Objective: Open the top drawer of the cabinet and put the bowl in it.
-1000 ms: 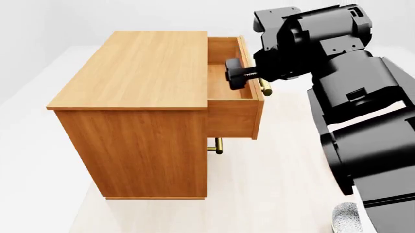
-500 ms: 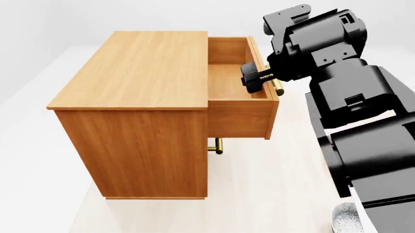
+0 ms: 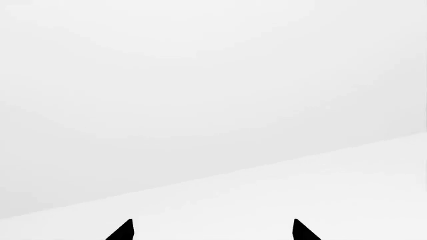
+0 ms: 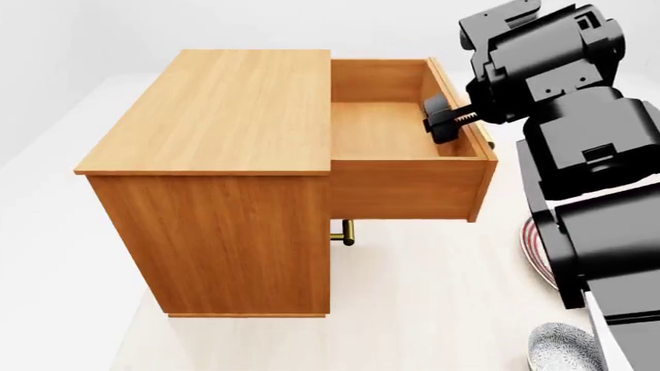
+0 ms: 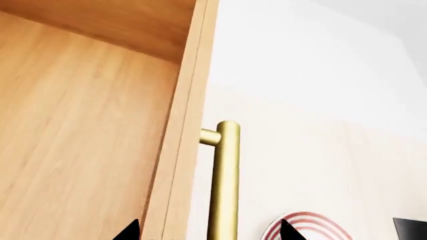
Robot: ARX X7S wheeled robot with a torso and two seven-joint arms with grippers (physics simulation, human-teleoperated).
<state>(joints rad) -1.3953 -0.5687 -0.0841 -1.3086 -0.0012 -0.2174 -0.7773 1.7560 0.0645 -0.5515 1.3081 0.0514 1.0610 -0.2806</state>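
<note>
In my head view the cabinet (image 4: pixel 222 170) fills the nine o'clock half, with pale floor (image 4: pixel 413 309) open along its six o'clock edge. The top drawer (image 4: pixel 397 158) stands pulled well out toward three o'clock; its wooden floor is bare, and its front panel is now the drawer's edge farthest from the cabinet. Below it a lower handle (image 4: pixel 344 232) pokes out under the drawer's base.

My right gripper (image 4: pixel 454 122) sits at the drawer's front panel, one black finger inside the box against the panel, the rest hidden by my arm. The right wrist view adds what the head view hides: the brass handle (image 5: pixel 225 185) runs between my two fingertips, with the panel's top edge just beside it, so my right gripper straddles panel and bar. Whether the pads press the bar I cannot tell, since only their tips show.

At four o'clock the red-ringed plate (image 4: pixel 532 243) peeps out from behind my arm; the wrist view shows its rim (image 5: pixel 308 227) too. The bowl (image 4: pixel 562 349) lies on the floor at five o'clock, well apart from the drawer and partly cut by the frame edge.

My left gripper (image 3: pixel 212 231) appears only in its own wrist view, two tips spread apart, holding nothing, facing blank white.
</note>
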